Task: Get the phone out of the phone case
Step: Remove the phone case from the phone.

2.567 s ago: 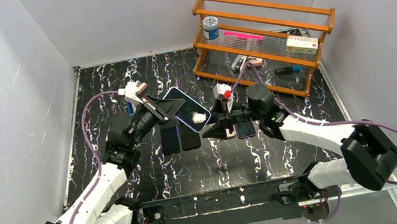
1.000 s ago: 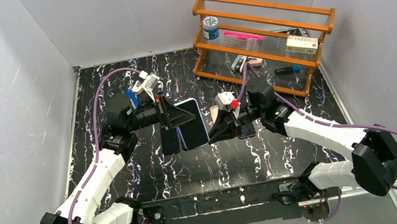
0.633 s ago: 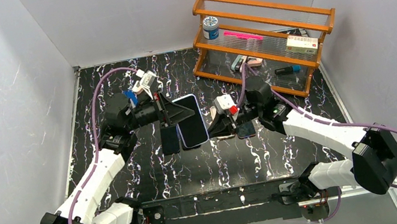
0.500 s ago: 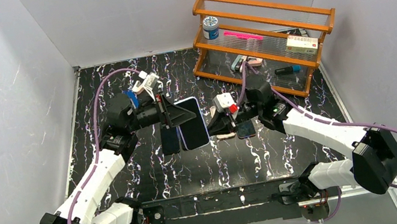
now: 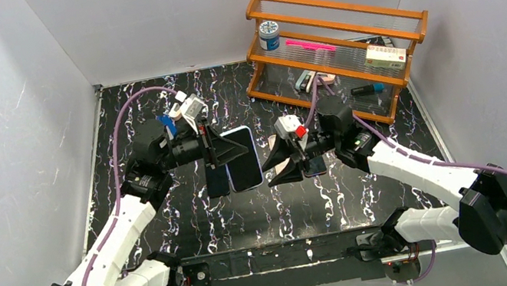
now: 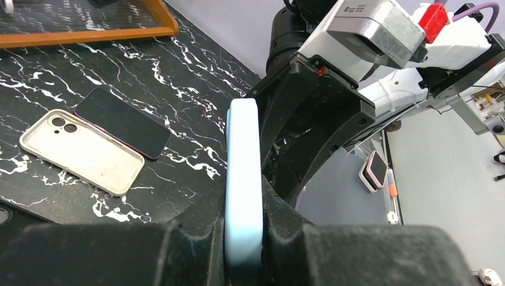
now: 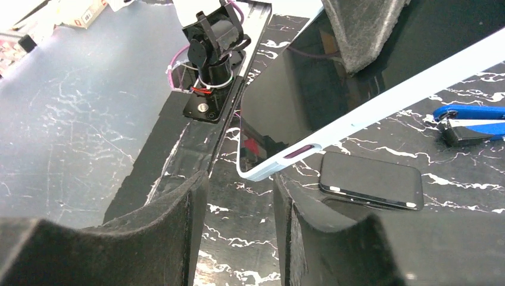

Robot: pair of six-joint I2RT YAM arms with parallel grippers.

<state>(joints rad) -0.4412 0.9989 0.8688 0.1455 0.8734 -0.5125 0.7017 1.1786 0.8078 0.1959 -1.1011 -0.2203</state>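
Fingers report from the remote seat: the left fingers point(image 6: 149, 250) were clamped tight on one end of the light blue phone case point(image 6: 243, 196), holding it up edge-on above the desk point(image 5: 285, 208). The phone point(image 7: 286, 101) sat fully inside that case, dark screen showing to the right wrist cam. The right fingers point(image 7: 149, 238) were part open just beside the case's corner, not touching it as far as I could tell.

On the desk a beige case point(image 6: 80, 152) lay flat and looked empty, with a bare dark phone point(image 6: 122, 122) right against it. The wooden rack point(image 5: 340, 51) at the back right held a round tin point(image 5: 269, 34), a pink pen point(image 5: 312, 45) and a white box point(image 5: 385, 56) on its upper shelf. Its lower shelf held a dark marker with a blue cap; whatever else was there was too small to read.
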